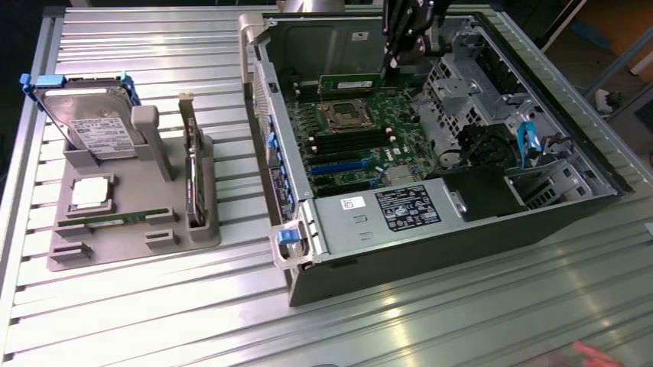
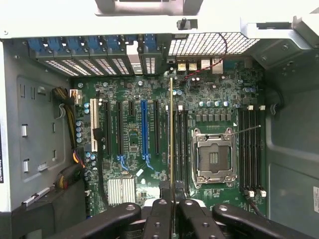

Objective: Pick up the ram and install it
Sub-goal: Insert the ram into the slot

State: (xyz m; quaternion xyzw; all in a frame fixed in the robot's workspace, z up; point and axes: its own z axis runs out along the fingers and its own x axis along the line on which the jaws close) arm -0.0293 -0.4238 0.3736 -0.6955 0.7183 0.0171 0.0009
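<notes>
The ram (image 1: 350,82) is a thin green stick held level above the motherboard (image 1: 357,164), inside the open computer case (image 1: 439,252). My gripper (image 1: 389,70) reaches down from above and is shut on the stick's end toward the exterior view's right. In the wrist view the ram (image 2: 172,134) appears edge-on as a thin line running out from between my gripper (image 2: 172,205) fingers (image 2: 159,213). It hangs over the board, in line with the black memory slots (image 2: 181,144) beside the CPU socket (image 2: 214,157). It is clear of the slots.
A grey holder tray (image 1: 61,252) on the exterior view's left carries a silver hard drive (image 1: 97,126), an upright card (image 1: 192,172) and a square chip (image 1: 90,191). Case walls, a drive cage (image 1: 479,92) and a silver-grey power unit (image 1: 408,206) ring the board.
</notes>
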